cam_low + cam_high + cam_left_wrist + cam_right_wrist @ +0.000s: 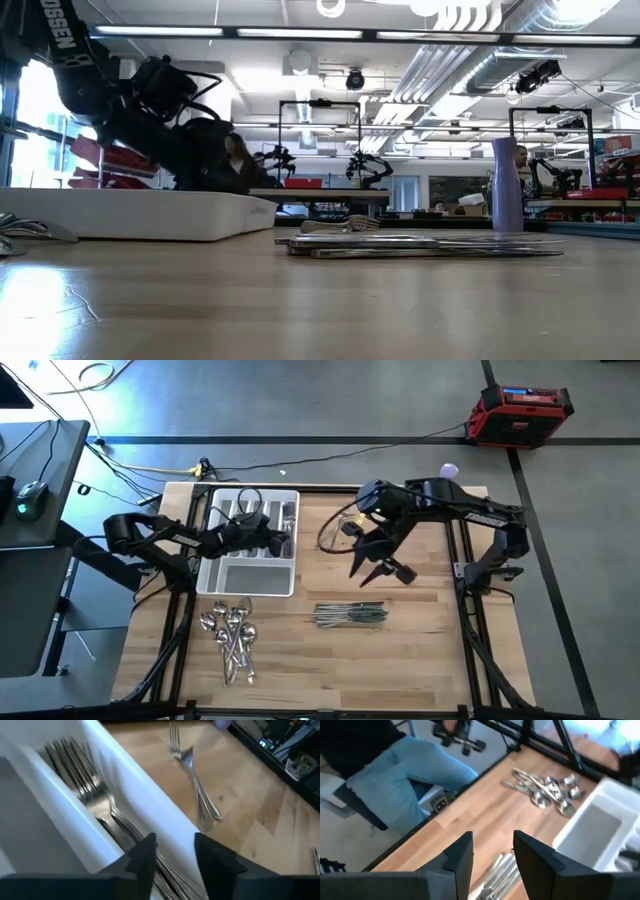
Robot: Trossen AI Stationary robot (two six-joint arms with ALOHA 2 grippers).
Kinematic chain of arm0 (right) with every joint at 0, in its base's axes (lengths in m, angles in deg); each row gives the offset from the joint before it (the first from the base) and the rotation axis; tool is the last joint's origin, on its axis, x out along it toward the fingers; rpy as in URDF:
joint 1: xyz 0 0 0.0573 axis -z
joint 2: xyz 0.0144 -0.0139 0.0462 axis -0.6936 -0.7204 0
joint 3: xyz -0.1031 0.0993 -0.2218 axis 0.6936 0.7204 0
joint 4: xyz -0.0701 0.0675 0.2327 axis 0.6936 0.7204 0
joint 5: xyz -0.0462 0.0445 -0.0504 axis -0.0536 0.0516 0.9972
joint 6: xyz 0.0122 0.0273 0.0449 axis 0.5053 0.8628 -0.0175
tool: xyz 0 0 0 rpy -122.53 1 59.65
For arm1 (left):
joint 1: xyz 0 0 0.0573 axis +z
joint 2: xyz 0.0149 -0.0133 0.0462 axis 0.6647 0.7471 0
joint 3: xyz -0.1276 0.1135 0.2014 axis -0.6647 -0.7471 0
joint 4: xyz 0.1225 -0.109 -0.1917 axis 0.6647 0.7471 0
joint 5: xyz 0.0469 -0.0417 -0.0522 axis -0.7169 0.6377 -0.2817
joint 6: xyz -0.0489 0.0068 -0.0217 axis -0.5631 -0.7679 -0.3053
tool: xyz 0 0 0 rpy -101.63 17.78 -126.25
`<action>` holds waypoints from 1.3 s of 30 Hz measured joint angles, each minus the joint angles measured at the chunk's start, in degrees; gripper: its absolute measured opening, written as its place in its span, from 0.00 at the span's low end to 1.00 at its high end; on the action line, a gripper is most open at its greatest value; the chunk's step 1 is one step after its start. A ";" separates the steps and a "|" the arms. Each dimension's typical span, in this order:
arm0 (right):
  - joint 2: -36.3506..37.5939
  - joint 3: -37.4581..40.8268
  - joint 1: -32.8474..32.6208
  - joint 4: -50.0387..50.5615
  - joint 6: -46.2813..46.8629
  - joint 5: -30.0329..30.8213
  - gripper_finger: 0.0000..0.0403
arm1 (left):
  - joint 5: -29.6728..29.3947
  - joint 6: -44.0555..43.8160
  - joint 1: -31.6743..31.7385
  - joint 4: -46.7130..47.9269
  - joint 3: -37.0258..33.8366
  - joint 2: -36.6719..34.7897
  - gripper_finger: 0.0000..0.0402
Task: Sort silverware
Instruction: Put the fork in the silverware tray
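Currently the left gripper (pixel 272 540) sits over the white tray's (pixel 225 592) right-hand slot, fingers (pixel 145 857) parted and holding nothing. Directly under them in the left wrist view is a stack of forks (pixel 82 787) lying in that slot; exact count unreadable, at least four sets of tines. Two loose forks lie on the wooden table (pixel 420 660) just beyond the tray wall, outboard of the gripper.

Right gripper (pixel 375 568) hangs above mid-table, fingers (pixel 462 855) apart, empty. Just below it on the table is a bundle of knives (pixel 350 615); count not resolvable. Well off toward the tray side is a pile of spoons (pixel 232 635), roughly eight.

View differences:
- High view alone shows the whole layout: one tray, three groups of silverware, both arms.
- Left wrist view alone shows the forks inside the slot and the stray forks.
- Right wrist view shows the spoon pile (pixel 547 790), the tray's empty wide compartment (pixel 592 827), and a seated person's jeans (pixel 405 775) past the table edge.
- Low view shows the knife bundle (pixel 420 243) flat on the table, the tray's side wall (pixel 130 215), and a purple bottle (pixel 507 185) behind.
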 joint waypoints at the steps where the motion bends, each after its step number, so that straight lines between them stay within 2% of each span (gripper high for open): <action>1: -0.77 0.00 0.50 0.02 0.85 0.65 0.31 | 0.16 0.74 0.55 0.79 0.00 -1.14 0.33; 4: -3.76 0.00 2.35 1.64 1.81 5.64 0.31 | 0.18 1.37 1.76 4.54 0.00 -5.92 0.37; 9: -11.75 0.00 7.01 4.28 1.16 19.94 0.31 | 0.44 3.65 1.83 9.44 0.00 -15.97 0.38; 15: -23.83 0.02 13.83 3.13 -2.96 22.64 0.31 | 0.80 5.90 1.75 16.40 0.00 -28.94 0.38; 19: -29.85 0.04 16.87 2.85 -6.33 31.59 0.30 | 0.74 7.64 1.73 21.93 0.00 -35.36 0.38; 24: -33.87 0.04 19.31 -0.37 -9.37 40.08 0.28 | 0.10 8.33 1.73 25.08 0.00 -39.51 0.38; 29: -35.01 0.02 20.61 -3.40 -9.51 51.03 0.28 | 0.08 8.34 1.73 24.95 0.02 -39.89 0.38; 32: -35.07 0.02 21.16 -5.76 -10.85 50.64 0.28 | 0.03 8.34 1.73 25.03 0.02 -39.68 0.38; 37: -35.10 0.02 21.41 -13.54 -12.09 42.73 0.28 | -0.10 8.31 1.73 25.10 0.02 -39.65 0.38; 39: -35.10 0.02 21.36 -16.02 -15.04 41.73 0.28 | -0.10 8.21 1.73 25.08 0.02 -39.67 0.38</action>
